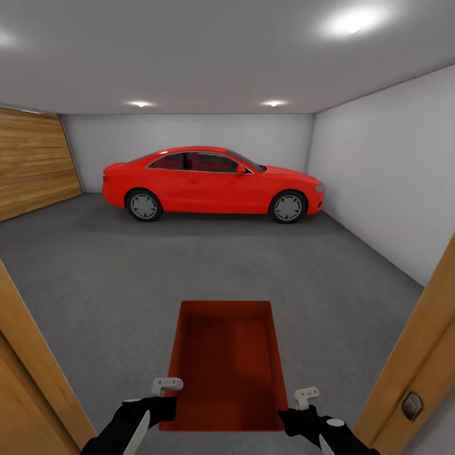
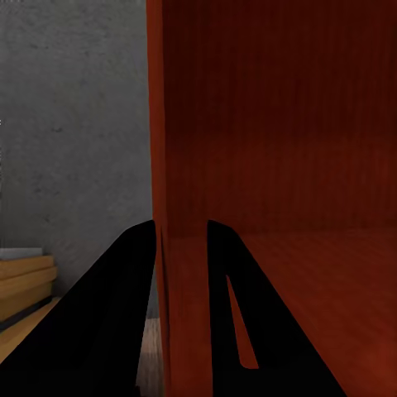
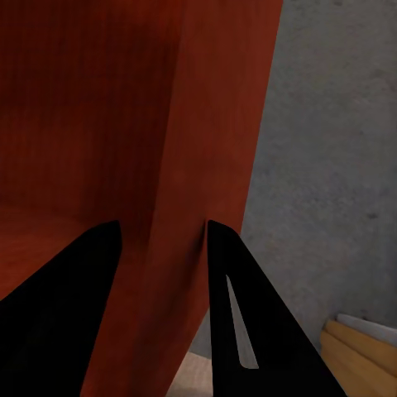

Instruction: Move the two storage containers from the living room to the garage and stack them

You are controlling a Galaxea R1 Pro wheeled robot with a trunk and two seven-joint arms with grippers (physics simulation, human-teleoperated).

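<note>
One orange-red open-top storage container (image 1: 227,366) hangs low in front of me, held above the garage's dark grey concrete floor (image 1: 126,272). My left gripper (image 1: 165,404) is shut on its left wall near the near corner. In the left wrist view that gripper (image 2: 180,240) pinches the thin wall of the container (image 2: 281,141). My right gripper (image 1: 297,407) is shut on the opposite wall. The right wrist view shows this gripper (image 3: 161,236) astride the container (image 3: 91,99) wall. The bin is empty.
I stand in a doorway, with a wooden frame (image 1: 25,354) at left and a wooden door (image 1: 420,366) at right. A red car (image 1: 212,183) is parked across the far wall. A wood-plank garage door (image 1: 31,164) fills the left side. Open concrete lies between.
</note>
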